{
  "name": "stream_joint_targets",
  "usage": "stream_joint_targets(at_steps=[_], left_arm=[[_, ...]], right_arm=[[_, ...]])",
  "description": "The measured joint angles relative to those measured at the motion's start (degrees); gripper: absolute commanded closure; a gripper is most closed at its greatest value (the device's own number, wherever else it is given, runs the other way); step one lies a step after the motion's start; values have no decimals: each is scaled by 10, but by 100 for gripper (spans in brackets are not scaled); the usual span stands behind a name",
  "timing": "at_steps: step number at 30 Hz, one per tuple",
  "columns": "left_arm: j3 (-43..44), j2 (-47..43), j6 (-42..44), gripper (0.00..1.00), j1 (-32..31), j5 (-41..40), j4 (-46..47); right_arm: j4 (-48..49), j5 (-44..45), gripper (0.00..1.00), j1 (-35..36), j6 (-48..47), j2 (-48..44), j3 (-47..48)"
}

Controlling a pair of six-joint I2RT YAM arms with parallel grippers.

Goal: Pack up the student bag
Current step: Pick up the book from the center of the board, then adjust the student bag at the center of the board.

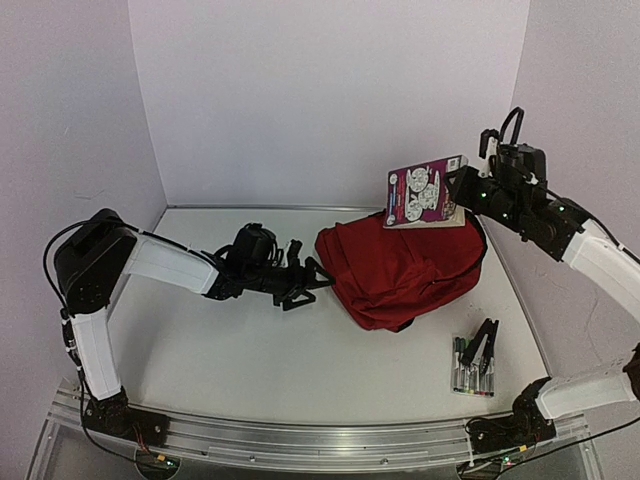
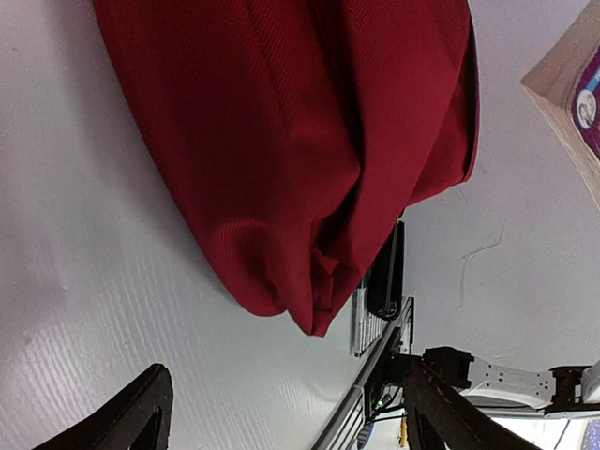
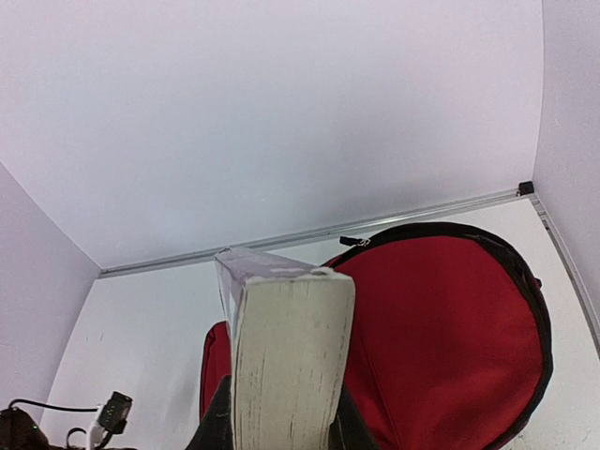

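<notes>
The student bag (image 1: pixel 405 268), dark red with a black zip edge, lies on the table at centre right. It also shows in the left wrist view (image 2: pixel 309 141) and the right wrist view (image 3: pixel 441 337). My right gripper (image 1: pixel 462 188) is shut on a thick book (image 1: pixel 427 190) with a purple cover and holds it in the air above the bag's far edge. In the right wrist view the book's page edge (image 3: pixel 286 356) sits between the fingers. My left gripper (image 1: pixel 312 277) is open and empty, just left of the bag's corner, low over the table.
A pack of markers (image 1: pixel 470 366) with a black clip (image 1: pixel 486 345) on it lies near the front right of the table. White walls stand close on three sides. A metal rail (image 1: pixel 300 440) runs along the near edge.
</notes>
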Motion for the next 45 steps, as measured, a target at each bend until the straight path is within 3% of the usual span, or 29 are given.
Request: stream_joint_targets(at_steps=[6, 9, 14, 19, 21, 25, 31, 34, 39, 40, 43, 45], left_arm=[[72, 77, -28, 17, -3, 19, 35], [102, 109, -35, 23, -10, 24, 39], [108, 139, -62, 50, -17, 31, 46], [108, 163, -94, 95, -20, 34, 58], [108, 167, -104, 100, -20, 34, 71], [88, 162, -113, 100, -18, 23, 99], [-50, 73, -112, 100, 37, 10, 115], [-113, -2, -84, 100, 101, 7, 74], [-134, -115, 2, 100, 196, -20, -71], [-134, -135, 21, 97, 211, -31, -103], [-135, -183, 74, 53, 245, -63, -187], [-130, -207, 113, 32, 259, -91, -240]], right_arm=[[2, 9, 100, 0, 1, -36, -20], [-1, 11, 100, 0, 0, -49, -23], [0, 13, 100, 0, 0, -67, -23], [0, 12, 100, 0, 2, -70, -25], [0, 12, 100, 0, 3, -70, -28], [-3, 10, 100, 0, 6, -70, -34], [-6, 2, 100, 0, 10, -76, -35], [-5, -4, 100, 0, 12, -80, -35], [-6, -11, 100, 0, 14, -81, -35], [-7, -13, 100, 0, 15, -81, -35], [-7, -16, 100, 0, 19, -81, -35], [-7, -16, 100, 0, 20, -80, -35]])
